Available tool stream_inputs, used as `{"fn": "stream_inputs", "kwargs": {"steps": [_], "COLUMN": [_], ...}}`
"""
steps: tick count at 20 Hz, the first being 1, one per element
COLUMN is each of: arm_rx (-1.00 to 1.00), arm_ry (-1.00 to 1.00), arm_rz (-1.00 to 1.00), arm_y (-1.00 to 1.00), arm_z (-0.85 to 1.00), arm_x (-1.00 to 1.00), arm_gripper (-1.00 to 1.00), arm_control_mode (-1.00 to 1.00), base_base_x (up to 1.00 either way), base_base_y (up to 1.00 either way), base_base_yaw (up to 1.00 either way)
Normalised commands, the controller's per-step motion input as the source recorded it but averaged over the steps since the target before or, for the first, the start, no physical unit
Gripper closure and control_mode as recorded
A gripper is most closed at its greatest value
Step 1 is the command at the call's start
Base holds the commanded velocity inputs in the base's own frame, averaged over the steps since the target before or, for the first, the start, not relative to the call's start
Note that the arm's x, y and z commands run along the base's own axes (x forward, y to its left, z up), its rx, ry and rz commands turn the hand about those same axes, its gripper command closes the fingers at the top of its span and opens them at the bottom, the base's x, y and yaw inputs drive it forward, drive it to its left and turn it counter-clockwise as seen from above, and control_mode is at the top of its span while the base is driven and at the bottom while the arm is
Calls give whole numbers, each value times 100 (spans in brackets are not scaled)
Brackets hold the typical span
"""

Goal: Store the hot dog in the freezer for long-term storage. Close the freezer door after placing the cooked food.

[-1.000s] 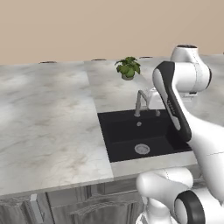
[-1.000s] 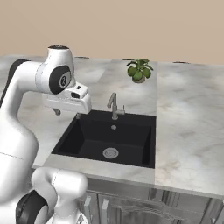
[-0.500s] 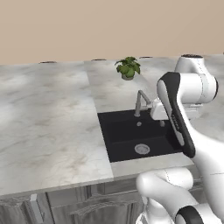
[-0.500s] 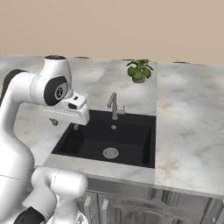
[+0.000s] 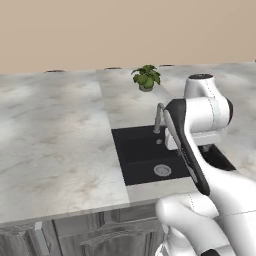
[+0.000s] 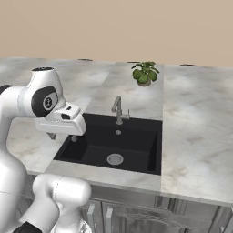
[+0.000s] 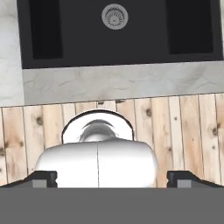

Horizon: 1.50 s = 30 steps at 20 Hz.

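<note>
The hot dog, the freezer and the freezer door are out of view. My gripper hangs in front of the black sink, pointing straight down, open with nothing between its fingers. In the hand view its two dark fingertips stand far apart at the bottom corners, and the gripper looks down on the sink's drain, the counter's front edge and the wooden floor. The white hand also shows in front of the sink's right part in the left base view.
A marble counter runs left and right of the sink. A steel faucet stands behind the basin, and a small potted plant stands farther back by the beige wall. Grey cabinet fronts lie below the counter.
The arm has folded back and down: the hand has sunk and come toward the base, in front of the sink. The jaws stay wide open. The base views have not shifted.
</note>
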Motion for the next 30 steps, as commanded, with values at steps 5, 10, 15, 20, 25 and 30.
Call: {"fn": "stream_inputs", "kwargs": {"steps": [5,10,15,20,25,30], "arm_rx": [-1,0,0,0,0,0], "arm_ry": [-2,0,0,0,0,0], "arm_rz": [2,1,0,0,0,0], "arm_y": [6,0,0,0,0,0], "arm_z": [-23,-42,-26,0,0,0], "arm_x": [-12,-8,-3,0,0,0], "arm_gripper": [-100,-100,-100,-100,-100,-100], "arm_control_mode": [-100,-100,100,100,100,100], "base_base_x": [0,0,0,-2,-26,-19], "base_base_y": [0,0,0,-3,-48,-55], "base_base_yaw": [0,0,0,0,-23,-25]}}
